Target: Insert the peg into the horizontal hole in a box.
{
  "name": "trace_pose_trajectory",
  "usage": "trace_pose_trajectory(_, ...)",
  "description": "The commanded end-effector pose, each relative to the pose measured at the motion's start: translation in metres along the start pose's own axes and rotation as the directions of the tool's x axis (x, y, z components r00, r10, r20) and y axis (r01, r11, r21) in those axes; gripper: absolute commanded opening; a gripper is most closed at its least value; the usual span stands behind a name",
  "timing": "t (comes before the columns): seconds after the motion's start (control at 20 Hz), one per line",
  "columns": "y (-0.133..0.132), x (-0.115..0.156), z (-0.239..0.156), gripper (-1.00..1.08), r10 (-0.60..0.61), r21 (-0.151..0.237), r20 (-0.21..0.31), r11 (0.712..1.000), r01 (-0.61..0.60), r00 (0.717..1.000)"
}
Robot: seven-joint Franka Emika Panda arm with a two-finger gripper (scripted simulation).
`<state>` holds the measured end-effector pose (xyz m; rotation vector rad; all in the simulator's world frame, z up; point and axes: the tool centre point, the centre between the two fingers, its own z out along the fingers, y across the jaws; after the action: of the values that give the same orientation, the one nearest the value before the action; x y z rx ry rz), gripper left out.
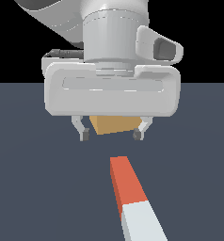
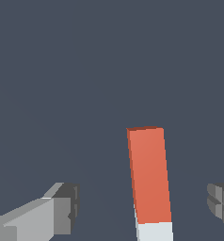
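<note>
Hovering tool (image 1: 111,135) with jaws spread wide, peg (image 1: 132,201) flat on floor, box (image 1: 115,124) behind, no readable writing

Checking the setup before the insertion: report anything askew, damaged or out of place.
Nothing looks damaged or spilled. The peg lies flat on the floor, slightly angled, its red-orange half toward the box. The open gripper holds nothing. The box is mostly hidden behind the gripper, so its hole cannot be checked.
</note>
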<state>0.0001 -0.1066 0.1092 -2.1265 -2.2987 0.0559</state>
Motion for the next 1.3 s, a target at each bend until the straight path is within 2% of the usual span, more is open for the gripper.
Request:
trace_pose_trajectory(0.0,0.004,-0.024,0.008,1.00,-0.018,-0.006,-0.002,1.000,0.018,1.000)
trace_pose_trajectory(0.3,0.016,-0.073,0.025,1.00,-0.057,-0.021,-0.008,0.998,0.057,0.998)
trace_pose_trajectory(0.6,0.026,-0.106,0.036,1.00,-0.083,-0.030,-0.012,0.996,0.083,0.996)
trace_pose_trajectory(0.9,0.032,-0.120,0.041,1.00,-0.095,-0.034,-0.014,0.995,0.094,0.995)
trace_pose_trajectory(1.25,0.032,-0.121,0.043,1.00,-0.095,-0.034,-0.014,0.995,0.094,0.995)
